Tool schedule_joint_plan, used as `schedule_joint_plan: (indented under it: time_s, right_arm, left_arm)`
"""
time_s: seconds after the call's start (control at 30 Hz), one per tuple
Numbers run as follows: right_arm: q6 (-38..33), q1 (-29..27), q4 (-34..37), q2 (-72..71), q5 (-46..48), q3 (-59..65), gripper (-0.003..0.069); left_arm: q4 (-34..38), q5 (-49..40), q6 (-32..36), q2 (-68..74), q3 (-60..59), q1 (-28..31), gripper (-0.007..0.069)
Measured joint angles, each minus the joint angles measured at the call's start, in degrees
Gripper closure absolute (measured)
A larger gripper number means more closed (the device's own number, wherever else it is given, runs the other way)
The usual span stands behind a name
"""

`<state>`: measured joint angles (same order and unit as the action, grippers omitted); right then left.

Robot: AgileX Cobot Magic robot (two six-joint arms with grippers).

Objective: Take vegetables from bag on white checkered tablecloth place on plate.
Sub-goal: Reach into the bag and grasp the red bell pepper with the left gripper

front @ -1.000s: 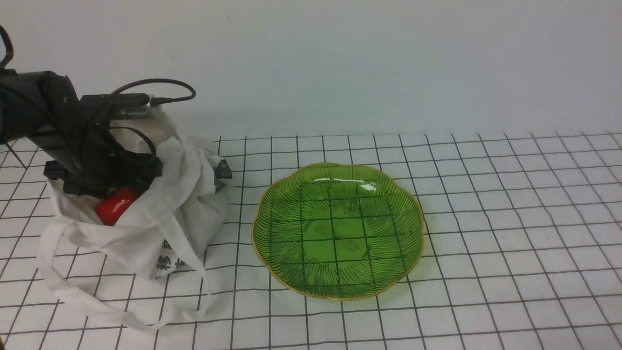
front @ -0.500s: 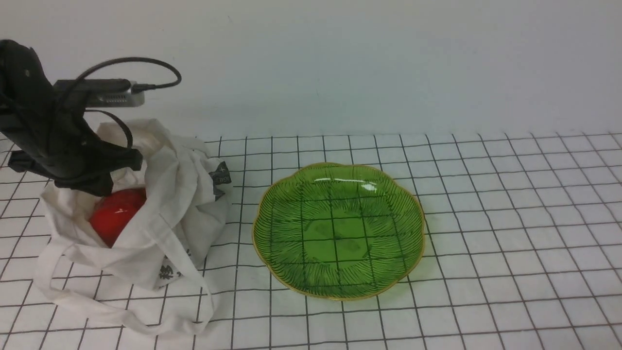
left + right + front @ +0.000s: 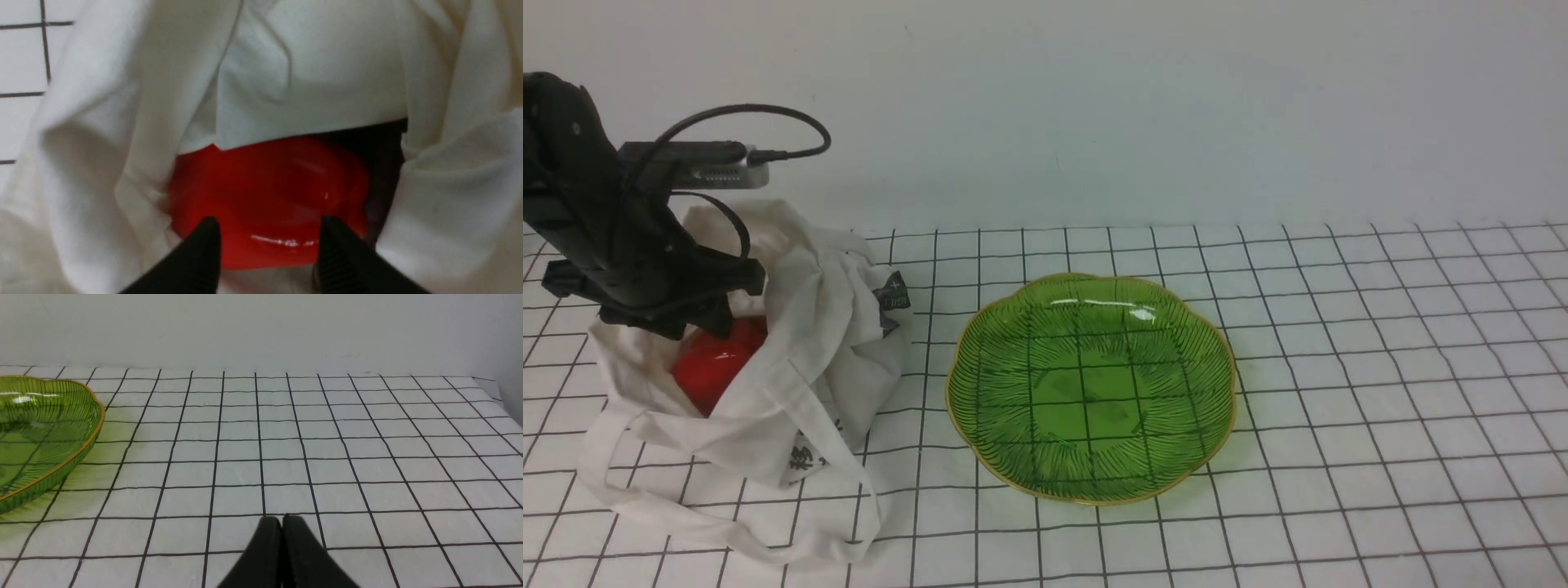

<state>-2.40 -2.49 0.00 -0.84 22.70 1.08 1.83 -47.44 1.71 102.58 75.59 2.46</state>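
The red bell pepper point(image 3: 717, 365) point(image 3: 265, 192) lies inside the off-white cloth bag point(image 3: 800, 384) point(image 3: 310, 73) at the left of the white checkered tablecloth point(image 3: 1356, 343). A fold of the bag covers the pepper's far side. My left gripper point(image 3: 704, 325) point(image 3: 269, 239) hangs in the bag's mouth, jaws open, both black tips over the pepper's near edge; the gap is narrower than the pepper. The green glass plate point(image 3: 1176, 457) point(image 3: 88, 433) stands empty in the middle. My right gripper point(image 3: 282, 524) is shut and empty, low over the cloth to the right of the plate.
The bag's long strap handles point(image 3: 645, 510) trail on the cloth toward the front left. A grey label point(image 3: 894, 296) sticks out on the bag's plate side. A pale wall point(image 3: 1094, 106) closes the back of the table.
My left arm rose and shifted slightly left in the bag's mouth, then dipped a little toward the pepper. The bag's mouth spread, so more of the pepper shows. The plate stayed put.
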Motion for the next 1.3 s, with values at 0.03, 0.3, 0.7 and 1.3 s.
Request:
schedule_joint_plan:
  time_s: [0.03,0.3,0.7,1.3]
  right_arm:
    - [0.00,0.00,0.00,0.00,0.00,0.00,0.0675]
    - [0.00,0.00,0.00,0.00,0.00,0.00,0.0675]
    - [0.00,0.00,0.00,0.00,0.00,0.00,0.0675]
    - [0.00,0.00,0.00,0.00,0.00,0.00,0.0675]
  left_arm:
    - [0.33,0.65,-0.22,0.50,0.00,0.00,0.0176]
    - [-2.31,5.64,-3.69,5.56,0.00,0.00,-0.0058]
    - [-11.54,8.63,-12.05,9.02,1.30,-0.27,-0.0057]
    - [-9.77,-0.84,-11.15,6.23,0.11,-0.09,0.0624]
